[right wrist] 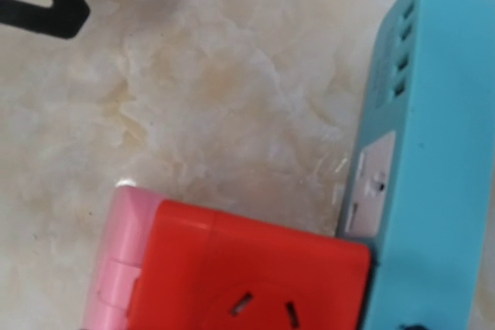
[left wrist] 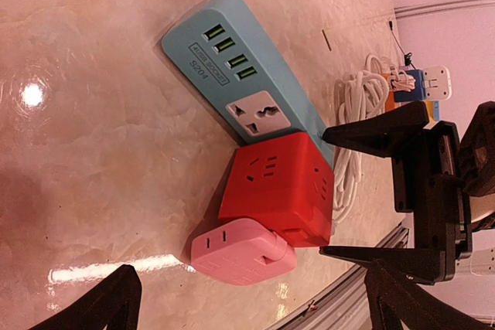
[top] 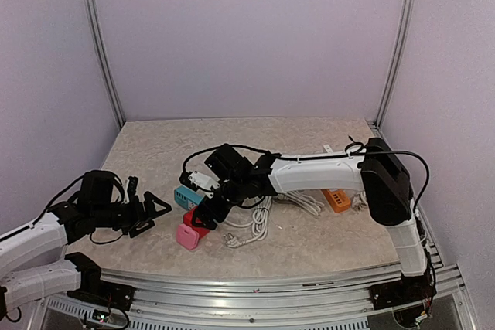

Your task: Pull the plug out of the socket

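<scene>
Left gripper (top: 157, 214): jaws wide and bare, near the table's (top: 325, 245) front-left edge.
Right gripper (top: 207, 214): jaws wide, flanking red cube socket (left wrist: 271, 183).
Pink plug (left wrist: 240, 249): pressed against the cube, which adjoins blue power strip (left wrist: 232, 75).

A red socket cube (right wrist: 255, 276) sits touching a pink plug (right wrist: 128, 260) and a blue strip (right wrist: 433, 160).

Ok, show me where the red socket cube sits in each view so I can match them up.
Top external: red socket cube left of centre, in the lower half.
Left wrist: red socket cube just right of centre.
Right wrist: red socket cube along the bottom edge, cut off.
Shared landmark: blue power strip against one side, pink plug on the opposite side.
</scene>
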Controlling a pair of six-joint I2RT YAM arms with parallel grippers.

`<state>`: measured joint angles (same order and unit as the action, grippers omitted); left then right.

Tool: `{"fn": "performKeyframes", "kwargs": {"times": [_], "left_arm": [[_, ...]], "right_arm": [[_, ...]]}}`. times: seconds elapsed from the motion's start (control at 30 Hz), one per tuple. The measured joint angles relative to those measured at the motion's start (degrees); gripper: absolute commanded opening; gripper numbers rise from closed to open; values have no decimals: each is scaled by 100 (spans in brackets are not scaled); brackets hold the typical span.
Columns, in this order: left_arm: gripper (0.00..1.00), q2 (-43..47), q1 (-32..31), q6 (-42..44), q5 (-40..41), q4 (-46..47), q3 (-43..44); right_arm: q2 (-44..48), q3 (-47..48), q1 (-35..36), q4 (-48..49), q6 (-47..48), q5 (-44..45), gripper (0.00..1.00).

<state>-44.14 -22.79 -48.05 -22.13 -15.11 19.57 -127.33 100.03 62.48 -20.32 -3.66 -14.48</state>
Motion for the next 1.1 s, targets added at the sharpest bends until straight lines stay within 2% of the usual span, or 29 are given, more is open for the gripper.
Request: {"fn": "performKeyframes", "kwargs": {"times": [0.2, 0.43, 0.83, 1.1], "left_arm": [[99, -31, 7, 0, -4, -2, -17], [99, -50, 46, 2, -20, -2, -17], [99, -278, 92, 4, -103, 57, -17], [99, -610, 101, 57, -129, 157, 20]], "right_arm": [[0, -2, -63, -2, 11, 17, 88], [-2, -28, -199, 2, -2, -225, 83], [44, -557, -822, 909, -529, -1587, 75], [44, -767, -1222, 1311, -1008, -2118, 68]]}}
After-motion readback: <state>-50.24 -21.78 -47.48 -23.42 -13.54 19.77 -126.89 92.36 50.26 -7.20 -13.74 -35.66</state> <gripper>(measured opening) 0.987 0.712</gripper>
